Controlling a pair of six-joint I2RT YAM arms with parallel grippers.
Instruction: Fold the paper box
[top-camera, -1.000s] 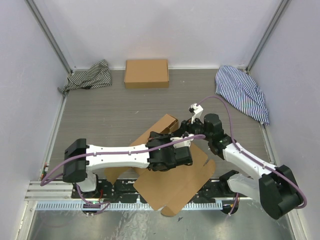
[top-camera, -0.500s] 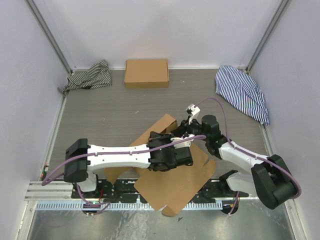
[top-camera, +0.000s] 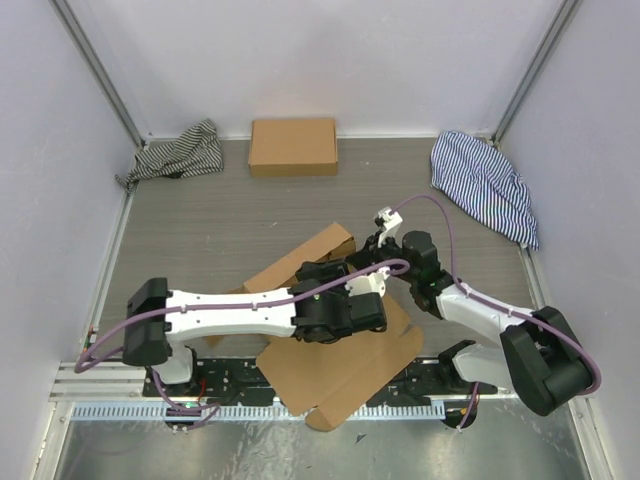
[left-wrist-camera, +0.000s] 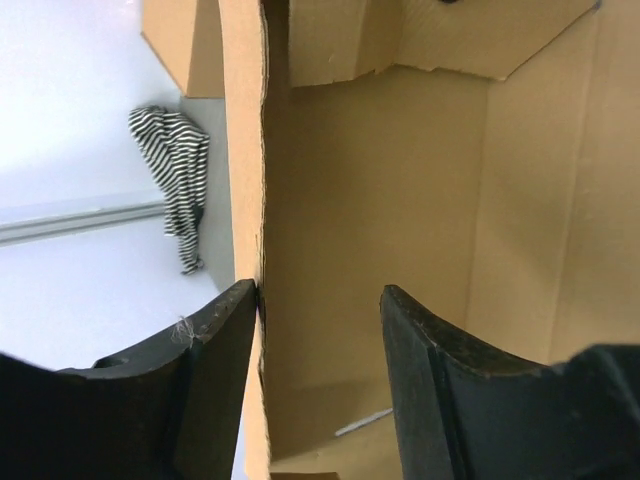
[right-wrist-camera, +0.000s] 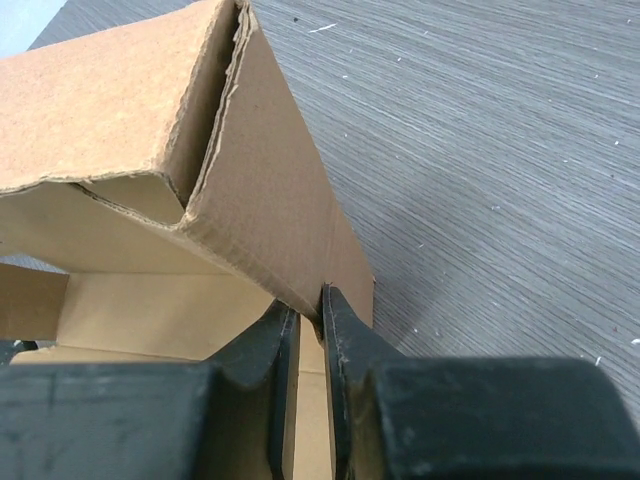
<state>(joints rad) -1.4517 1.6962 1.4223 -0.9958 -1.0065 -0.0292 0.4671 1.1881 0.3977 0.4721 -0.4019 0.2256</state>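
— Where's the paper box rn?
— On the bench, well nearer us than the shut brown box by the back wall, and slightly to its right. It's half formed. One wall's up and the big panel's lying flat.
— Long axis?
— Runs roughly straight away from the shut brown box, skewed a bit. The raised wall is at the end toward it, the flat panel at the end away from it.
— Grippers?
— Right gripper is clamped on the raised wall's edge at a corner, fingers nearly together w/ cardboard btwn. Left gripper is spread apart, straddling another wall. One finger touches the outside, the other is inside, clear of it.
— Anything else?
— Dark-striped cloth just left of the shut brown box, blue-striped cloth well to its right.
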